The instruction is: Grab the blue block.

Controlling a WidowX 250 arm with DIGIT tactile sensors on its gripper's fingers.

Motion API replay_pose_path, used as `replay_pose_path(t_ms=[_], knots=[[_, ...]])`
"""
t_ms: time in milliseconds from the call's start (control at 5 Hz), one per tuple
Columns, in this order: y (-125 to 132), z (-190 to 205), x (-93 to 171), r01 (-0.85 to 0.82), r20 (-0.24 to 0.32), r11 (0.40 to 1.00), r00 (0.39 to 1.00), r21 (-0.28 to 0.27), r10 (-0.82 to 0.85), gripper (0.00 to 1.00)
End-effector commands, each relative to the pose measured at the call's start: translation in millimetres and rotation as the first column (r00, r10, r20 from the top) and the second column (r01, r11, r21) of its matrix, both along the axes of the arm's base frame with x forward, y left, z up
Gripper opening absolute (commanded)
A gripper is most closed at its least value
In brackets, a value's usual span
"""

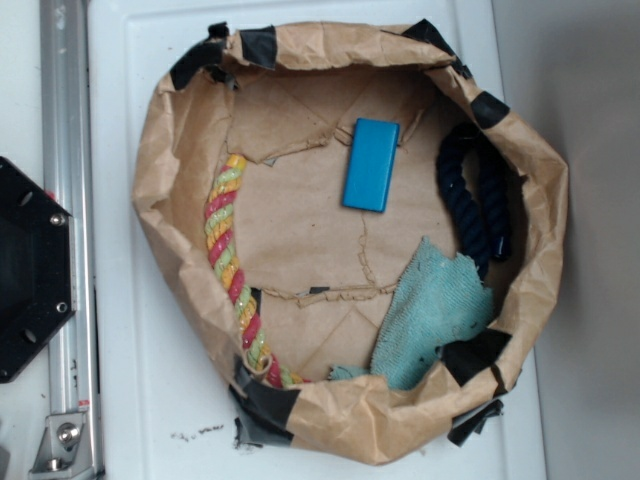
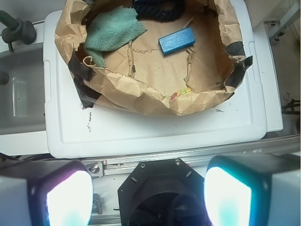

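Note:
The blue block (image 1: 371,165) lies flat on the brown paper floor of a crumpled paper-bag basket (image 1: 165,160), toward its upper middle. In the wrist view the blue block (image 2: 177,40) shows far ahead, inside the same basket (image 2: 141,96). My gripper (image 2: 148,197) hangs high above the robot's black base, well short of the basket. Its jaws stand wide apart with nothing between them; the glowing fingertips (image 2: 68,197) frame the bottom corners. The exterior view does not show the gripper.
Inside the basket lie a dark navy rope (image 1: 475,195) on the right, a frayed teal cloth (image 1: 430,315) at lower right and a red-yellow-green rope (image 1: 232,265) along the left wall. The basket sits on a white lid (image 2: 155,129). The black base (image 1: 30,265) and a metal rail (image 1: 68,230) stand beside it.

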State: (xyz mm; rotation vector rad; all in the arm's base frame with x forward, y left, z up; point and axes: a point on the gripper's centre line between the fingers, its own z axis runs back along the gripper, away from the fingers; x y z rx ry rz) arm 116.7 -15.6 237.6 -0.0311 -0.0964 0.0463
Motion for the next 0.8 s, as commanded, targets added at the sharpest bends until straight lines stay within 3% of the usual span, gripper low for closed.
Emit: replay_pose_path(t_ms=[0,200,400,600], knots=[[0.0,0.0,0.0,0.0,0.0,1.0,1.0,0.0,0.0,1.0],[18.4,-26.3,50.0,-0.247,0.001,0.968,0.969,-0.042,0.247,1.0],[40.1,-59.2,92.8,-0.484,-0.074,0.871,0.875,-0.089,0.478,1.0],[52.7,-105.3,134.0,-0.687,-0.132,0.72,0.727,-0.104,0.674,1.0]])
